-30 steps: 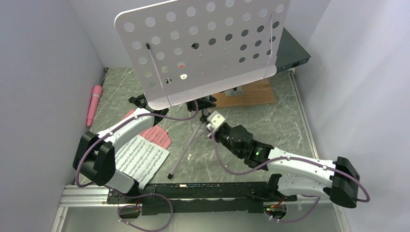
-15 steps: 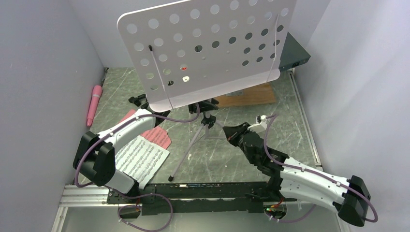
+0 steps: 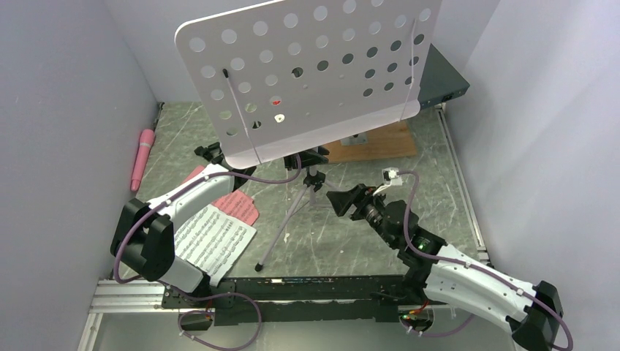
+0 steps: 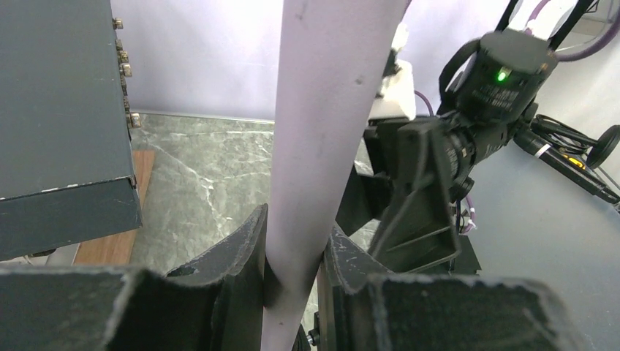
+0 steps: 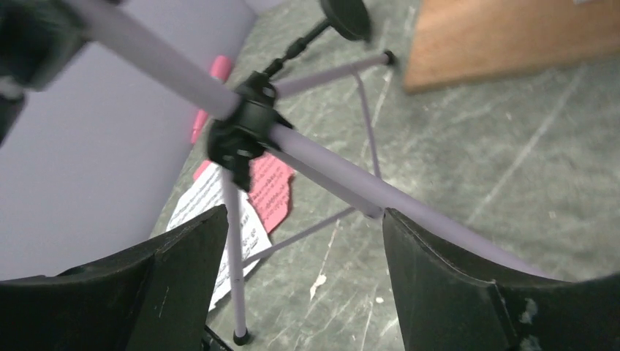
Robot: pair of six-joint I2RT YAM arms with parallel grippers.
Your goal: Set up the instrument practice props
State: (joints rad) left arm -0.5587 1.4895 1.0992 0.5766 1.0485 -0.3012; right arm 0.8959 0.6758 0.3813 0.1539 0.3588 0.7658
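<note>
Near the middle of the table point(image 3: 424, 183), the silver folding tripod point(image 3: 286, 223) stands under the lavender desk point(image 3: 307, 73), its pole clamped by the left gripper point(image 4: 292, 252), while the right gripper point(image 5: 303, 216) gapes empty beside its legs.

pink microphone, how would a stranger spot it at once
Start at the big perforated music-stand desk filling the top of the overhead view, then drop to the marble table at its left, beside the left wall. The microphone lies there alone: a slim pink stick, unlike the flat pink and white music sheets lower down.
</note>
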